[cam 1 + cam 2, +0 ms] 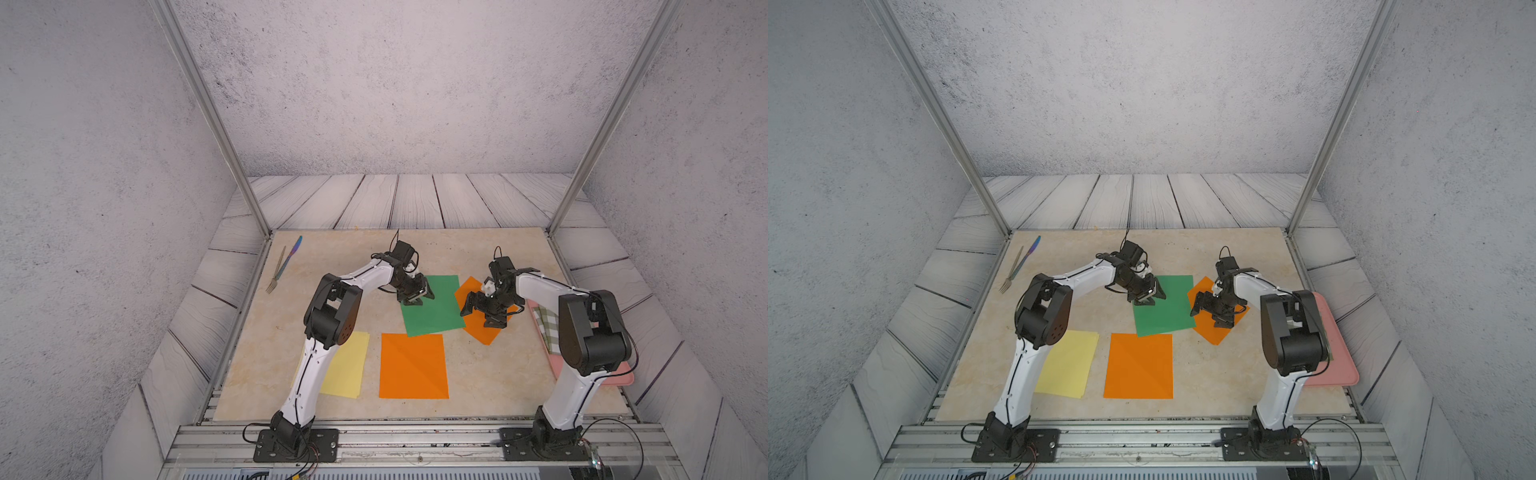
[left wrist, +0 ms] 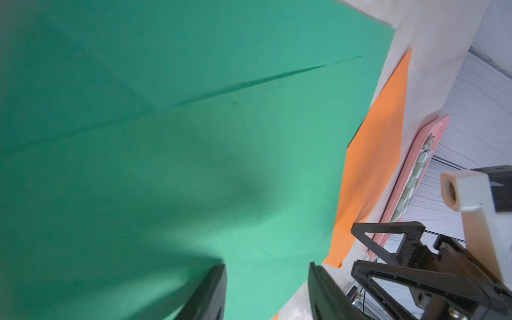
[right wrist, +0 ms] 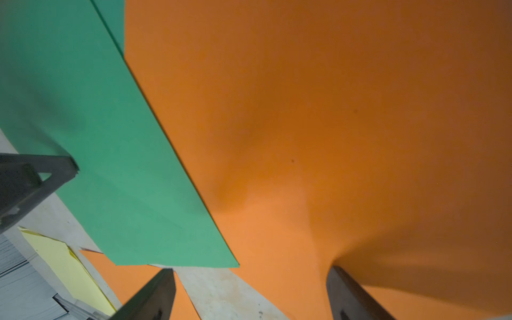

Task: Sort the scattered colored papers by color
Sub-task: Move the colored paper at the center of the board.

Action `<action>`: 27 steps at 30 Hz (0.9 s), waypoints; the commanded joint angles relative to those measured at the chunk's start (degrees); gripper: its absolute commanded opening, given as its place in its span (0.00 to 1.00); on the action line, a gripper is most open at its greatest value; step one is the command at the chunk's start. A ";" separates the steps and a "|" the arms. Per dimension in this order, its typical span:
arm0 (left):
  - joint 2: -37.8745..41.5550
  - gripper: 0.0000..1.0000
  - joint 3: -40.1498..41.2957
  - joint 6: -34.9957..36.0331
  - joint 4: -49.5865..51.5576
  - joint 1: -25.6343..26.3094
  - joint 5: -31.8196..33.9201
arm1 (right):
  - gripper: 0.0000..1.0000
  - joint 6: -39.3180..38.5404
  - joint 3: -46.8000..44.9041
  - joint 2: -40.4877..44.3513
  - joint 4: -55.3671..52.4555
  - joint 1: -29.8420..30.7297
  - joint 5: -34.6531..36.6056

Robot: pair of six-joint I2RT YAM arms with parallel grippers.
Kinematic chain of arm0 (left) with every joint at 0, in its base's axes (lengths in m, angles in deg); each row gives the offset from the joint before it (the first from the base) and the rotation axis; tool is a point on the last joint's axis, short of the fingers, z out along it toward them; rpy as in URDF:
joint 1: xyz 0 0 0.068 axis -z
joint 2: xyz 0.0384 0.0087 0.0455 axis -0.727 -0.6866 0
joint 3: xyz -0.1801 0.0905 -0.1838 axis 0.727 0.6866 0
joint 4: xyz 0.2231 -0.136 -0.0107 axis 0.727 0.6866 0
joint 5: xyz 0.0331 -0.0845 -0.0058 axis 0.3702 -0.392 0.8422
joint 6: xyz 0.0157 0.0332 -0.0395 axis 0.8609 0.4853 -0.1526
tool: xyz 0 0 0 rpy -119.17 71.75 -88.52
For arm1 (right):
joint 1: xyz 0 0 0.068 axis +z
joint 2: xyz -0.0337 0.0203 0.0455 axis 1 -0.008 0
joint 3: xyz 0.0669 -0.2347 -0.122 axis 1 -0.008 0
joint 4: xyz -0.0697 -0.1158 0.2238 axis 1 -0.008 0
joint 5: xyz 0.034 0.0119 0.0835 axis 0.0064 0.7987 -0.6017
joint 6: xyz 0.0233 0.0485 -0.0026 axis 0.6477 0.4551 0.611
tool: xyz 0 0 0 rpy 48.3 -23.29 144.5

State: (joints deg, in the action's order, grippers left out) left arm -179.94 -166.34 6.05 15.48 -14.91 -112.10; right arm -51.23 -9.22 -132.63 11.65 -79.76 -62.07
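Two robot arms bend over a counter of coloured papers midway through a sort. The left tool hangs low over the green sheet, jaws partly apart and empty; whether it touches the paper cannot be told. The right tool is poised over a skewed orange sheet, jaws spread wide and gripping nothing.

The green sheet's edge overlaps the skewed orange one, as the right wrist view shows. That overlap looks like the main obstacle. The orange sheet would best be drawn out sideways, away from the green sheet, while the left tool pins the green in place. A thin flat sheet gives little to pinch, so a corner or free edge is the likelier hold.

A second orange sheet lies square near the front, its probable partner. Pale yellow paper sits beside it, partly under the left arm. A fork and knife lie close together at the far left. A pink tray with a checked cloth crowds the right arm's side.
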 commanded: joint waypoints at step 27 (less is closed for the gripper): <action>-2.77 0.54 -4.51 4.37 6.22 -11.19 5.06 | 0.90 -6.83 5.24 -2.36 -9.47 0.47 0.86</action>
State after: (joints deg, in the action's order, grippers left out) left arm -182.94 -171.74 8.85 18.02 -25.62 -112.98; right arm -55.03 -6.23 -133.04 4.62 -79.69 -60.48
